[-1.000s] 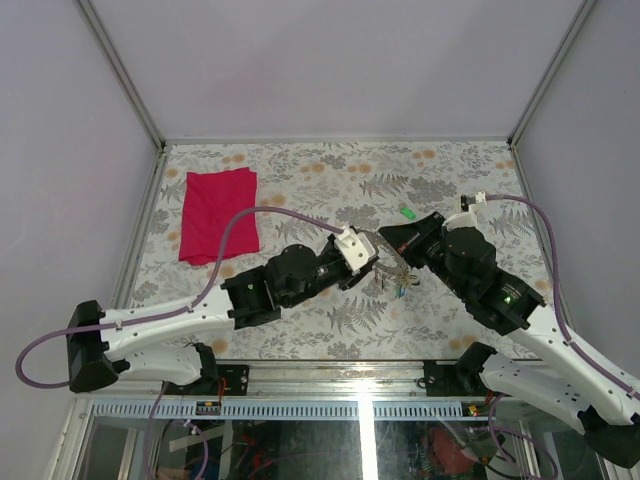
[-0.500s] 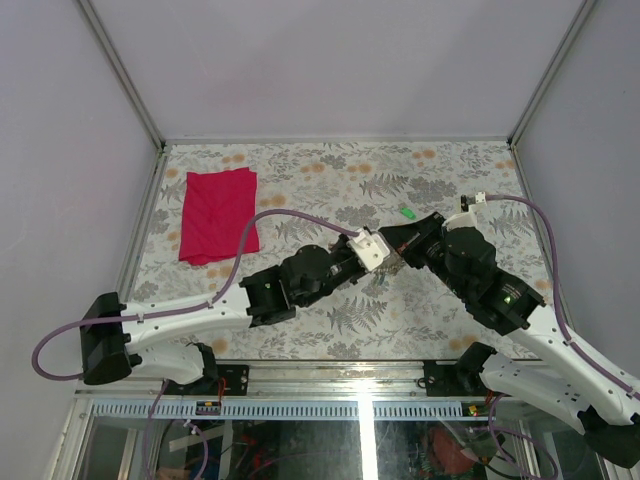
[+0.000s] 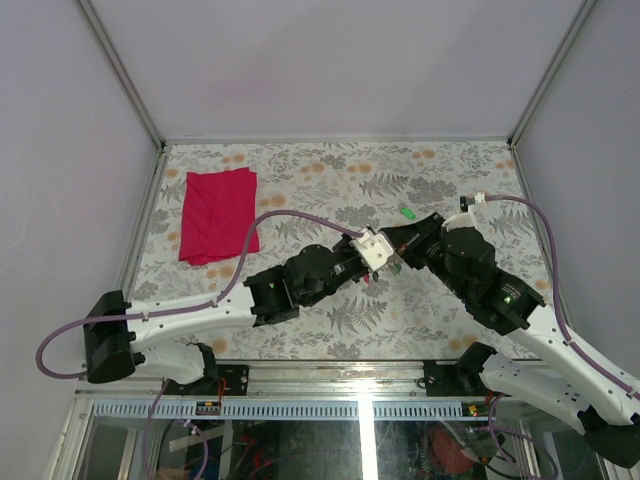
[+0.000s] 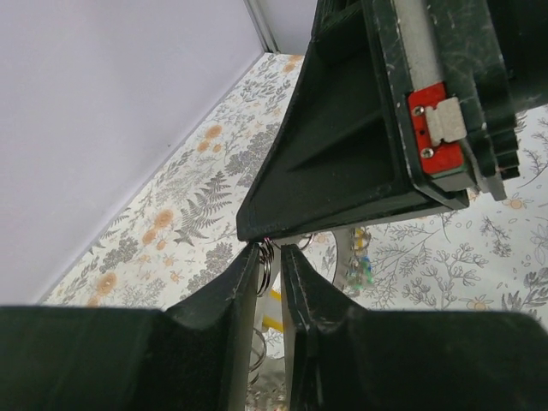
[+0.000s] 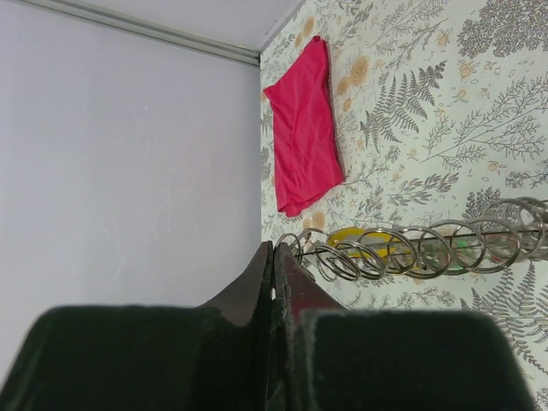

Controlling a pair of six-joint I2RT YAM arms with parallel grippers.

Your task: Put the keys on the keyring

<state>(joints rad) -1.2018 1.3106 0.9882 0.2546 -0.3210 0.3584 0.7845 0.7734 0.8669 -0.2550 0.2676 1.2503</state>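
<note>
- floral-print table (image 3: 330, 165) set between pale walls, with a red cloth (image 3: 217, 214) lying flat at its far left.
- one green key (image 3: 407, 212) lies alone on the table, just beyond where the two arms meet.
- left gripper (image 3: 386, 254) and right gripper (image 3: 400, 246) meet tip to tip near the table's middle.
- keyring (image 5: 411, 248) shows as a string of thin wire loops held up off the table at the grippers.
- left gripper's jaws are nearly closed, pinching one wire loop at their tips.
- right gripper's jaws are pressed together, seemingly nipping the string's end loop.
- small keys (image 4: 360, 261) hang from the loops; a yellow head (image 5: 355, 235) shows behind them, other colours too blurred to tell.
</note>
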